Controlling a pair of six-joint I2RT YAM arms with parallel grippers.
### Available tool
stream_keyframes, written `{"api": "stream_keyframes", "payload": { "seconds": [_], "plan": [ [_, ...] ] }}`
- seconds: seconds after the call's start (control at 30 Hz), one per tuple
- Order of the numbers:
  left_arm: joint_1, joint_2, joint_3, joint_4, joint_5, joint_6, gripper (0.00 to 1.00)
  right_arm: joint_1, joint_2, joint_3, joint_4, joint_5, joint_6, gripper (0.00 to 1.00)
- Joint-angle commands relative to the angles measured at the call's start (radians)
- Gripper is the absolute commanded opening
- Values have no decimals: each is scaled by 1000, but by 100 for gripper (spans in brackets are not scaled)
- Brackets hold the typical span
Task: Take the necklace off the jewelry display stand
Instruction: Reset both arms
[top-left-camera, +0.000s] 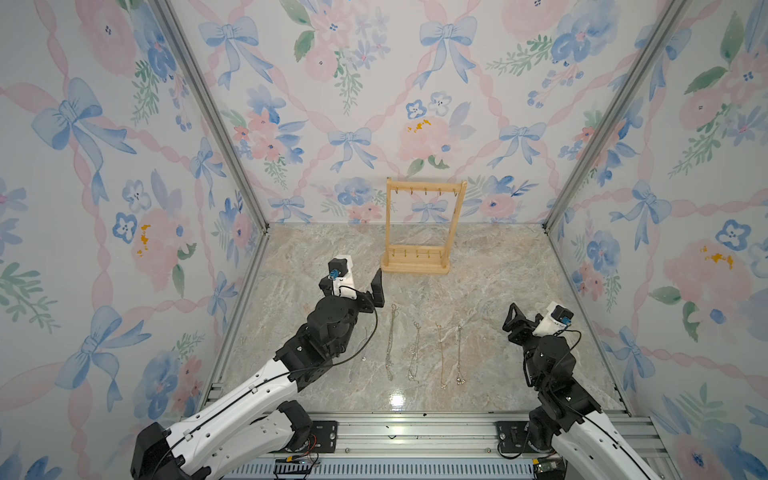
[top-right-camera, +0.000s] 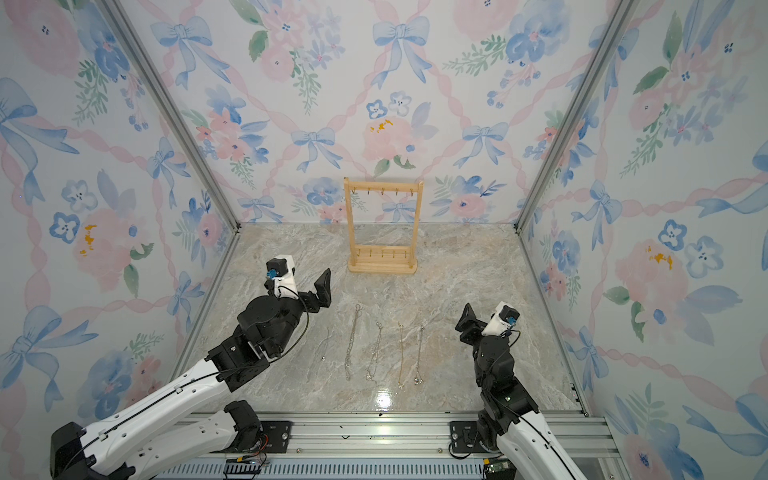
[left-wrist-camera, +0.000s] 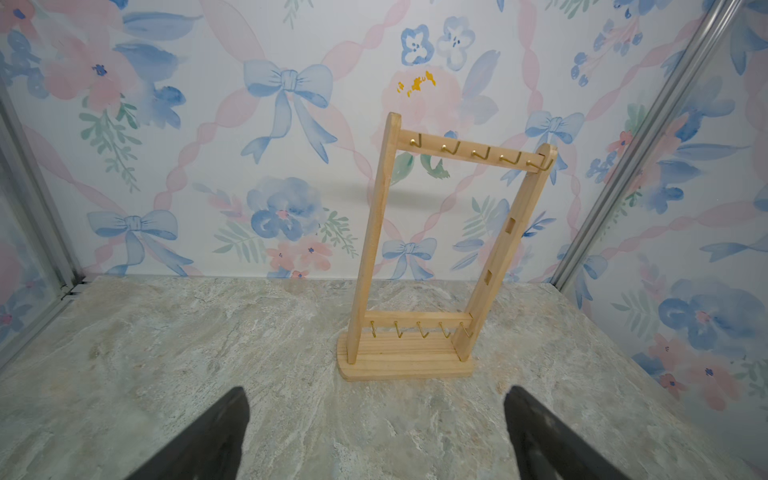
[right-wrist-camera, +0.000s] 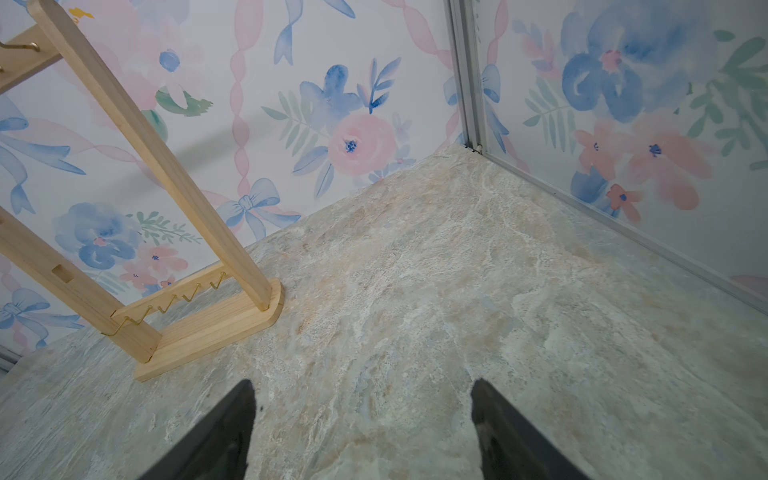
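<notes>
Nearest the lens: silver aluminium rail (top-left-camera: 415, 432) carrying two white-and-black robot arms. Left gripper (left-wrist-camera: 376, 390): black fingers (left-wrist-camera: 216, 436) spread wide apart, nothing between them, raised above the grey-beige marbled tabletop (top-left-camera: 498, 282), pointed toward the light pine jewelry display stand (top-left-camera: 417, 268). Right gripper (right-wrist-camera: 362, 382): black fingers likewise apart, holding nothing, near the right side of the tabletop. Jewelry display stand: upright close to the floral-papered back wall (top-left-camera: 332, 83), rectangular frame on a flat base, small brass hooks (left-wrist-camera: 478, 153) along top bar and low rail. Five thin metal necklace chains (top-right-camera: 352, 343): flat on the tabletop, side by side in a row between the two arms, each stretched lengthwise, well apart from the stand. Leftmost chain (top-right-camera: 325, 345): just beside the left arm.
</notes>
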Motion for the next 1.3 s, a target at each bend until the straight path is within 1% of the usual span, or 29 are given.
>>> {"api": "stream_keyframes", "payload": {
  "seconds": [0.0,0.03,0.07,0.13,0.17,0.2,0.27,0.37,0.47,0.53,0.63,0.7,0.77,0.9,1.0,1.1,1.17,1.23,1.27],
  "plan": [
    [105,42,77,-18,78,0,98,-43,95,108,-21,7,-14,89],
    [146,61,94,-20,114,-11,98,-61,138,127,-5,-1,-13,97],
    [181,78,106,-20,147,-19,98,-81,179,143,14,-18,-17,99],
    [261,123,127,-18,238,-30,98,-135,279,188,41,-54,-7,99],
    [291,145,134,-18,266,-33,98,-163,321,206,55,-73,-1,99],
    [324,171,138,-16,292,-37,98,-197,375,228,75,-103,6,99],
    [376,210,129,-2,307,-38,98,-253,474,265,109,-144,4,99],
    [442,256,49,107,322,26,98,-314,603,316,128,-130,-9,99],
    [499,273,-113,308,352,103,98,-359,667,298,206,-121,-52,99],
    [555,298,-181,383,379,79,98,-382,677,258,275,-123,-82,99],
    [619,356,-199,431,412,43,98,-406,670,209,362,-131,-130,99],
    [649,394,-198,447,422,29,98,-406,670,180,442,-151,-197,99],
    [673,421,-208,461,430,18,98,-404,679,157,496,-163,-234,99],
    [677,445,-269,552,386,94,98,-389,750,179,481,-167,-302,99],
    [684,473,-299,603,350,130,98,-345,824,172,565,-169,-398,99],
    [697,510,-325,669,378,130,98,-322,910,172,648,-227,-434,99],
    [701,536,-331,702,392,138,98,-305,925,207,600,-242,-453,99],
    [702,562,-334,719,411,142,98,-298,941,205,626,-251,-446,99],
    [702,569,-342,733,422,146,98,-300,959,182,695,-275,-446,99]
  ]
}}
